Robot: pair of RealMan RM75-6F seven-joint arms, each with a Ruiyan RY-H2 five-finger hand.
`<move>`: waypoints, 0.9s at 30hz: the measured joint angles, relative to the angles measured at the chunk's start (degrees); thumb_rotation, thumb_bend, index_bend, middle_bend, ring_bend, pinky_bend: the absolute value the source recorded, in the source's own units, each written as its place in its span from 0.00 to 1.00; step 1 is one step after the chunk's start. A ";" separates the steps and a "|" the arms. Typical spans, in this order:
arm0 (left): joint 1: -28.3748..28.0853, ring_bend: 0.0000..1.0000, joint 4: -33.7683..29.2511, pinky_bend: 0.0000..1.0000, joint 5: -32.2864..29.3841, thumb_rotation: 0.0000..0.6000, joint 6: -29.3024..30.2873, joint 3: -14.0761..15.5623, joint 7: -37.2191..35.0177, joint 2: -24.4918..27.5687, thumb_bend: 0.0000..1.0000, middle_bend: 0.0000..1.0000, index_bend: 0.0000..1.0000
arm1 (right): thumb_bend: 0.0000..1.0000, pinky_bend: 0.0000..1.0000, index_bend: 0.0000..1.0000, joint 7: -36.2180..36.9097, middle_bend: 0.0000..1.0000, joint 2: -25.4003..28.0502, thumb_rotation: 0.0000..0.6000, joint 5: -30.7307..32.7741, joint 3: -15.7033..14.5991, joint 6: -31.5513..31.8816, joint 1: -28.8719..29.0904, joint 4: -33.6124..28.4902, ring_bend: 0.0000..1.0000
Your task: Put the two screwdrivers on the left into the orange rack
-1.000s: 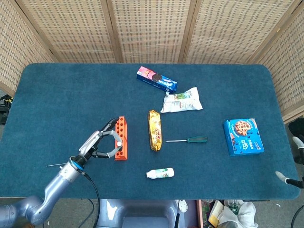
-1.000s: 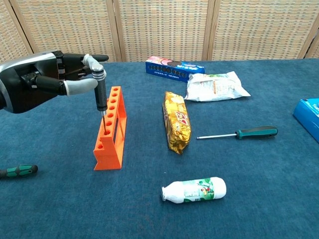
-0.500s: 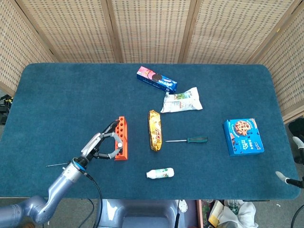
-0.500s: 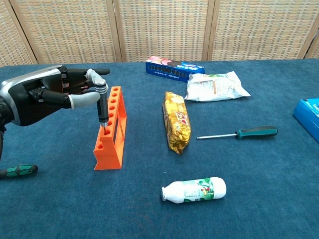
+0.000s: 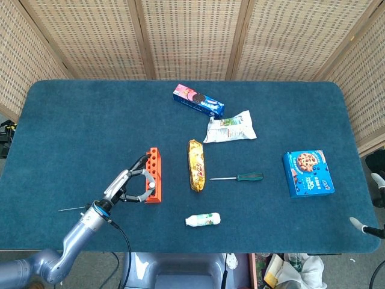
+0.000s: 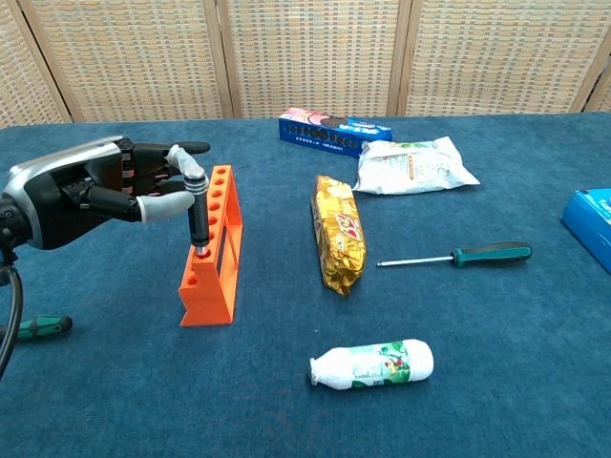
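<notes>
The orange rack [image 6: 216, 250] [image 5: 154, 175] stands left of centre on the blue table. My left hand [image 6: 100, 189] [image 5: 128, 186] pinches a black-handled screwdriver [image 6: 199, 216] upright, its tip down in a hole near the rack's front end. A second screwdriver with a green handle [image 6: 34, 327] lies flat at the far left; only its thin shaft [image 5: 72, 209] shows in the head view. Of my right hand, pale fingertips [image 5: 363, 226] show past the table's right front corner, and how they are set is unclear.
A gold snack bag [image 6: 338, 232] lies right of the rack, a white bottle [image 6: 372, 364] in front of it. Another green-handled screwdriver [image 6: 491, 252] lies centre right. A cookie pack [image 6: 334, 131], a white pouch [image 6: 415, 165] and a blue box [image 5: 307, 173] sit farther off.
My left hand has come down with the black-handled screwdriver, and its tip has sunk deeper into the rack hole. Nothing else moved.
</notes>
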 measured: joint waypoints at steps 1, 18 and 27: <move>-0.01 0.00 -0.02 0.00 0.01 1.00 -0.07 -0.01 -0.03 -0.01 0.41 0.00 0.68 | 0.00 0.00 0.00 -0.02 0.00 -0.01 1.00 -0.03 -0.02 0.00 0.00 -0.01 0.00; -0.22 0.00 -0.13 0.00 -0.20 1.00 -0.87 -0.16 0.92 -0.61 0.41 0.00 0.68 | 0.00 0.00 0.00 0.36 0.00 0.16 1.00 -0.02 0.01 0.10 -0.06 0.01 0.00; -0.36 0.00 0.06 0.00 1.64 1.00 -1.18 0.57 0.51 0.08 0.20 0.00 0.14 | 0.00 0.00 0.00 0.45 0.00 0.24 1.00 -0.05 -0.01 0.07 -0.06 0.00 0.00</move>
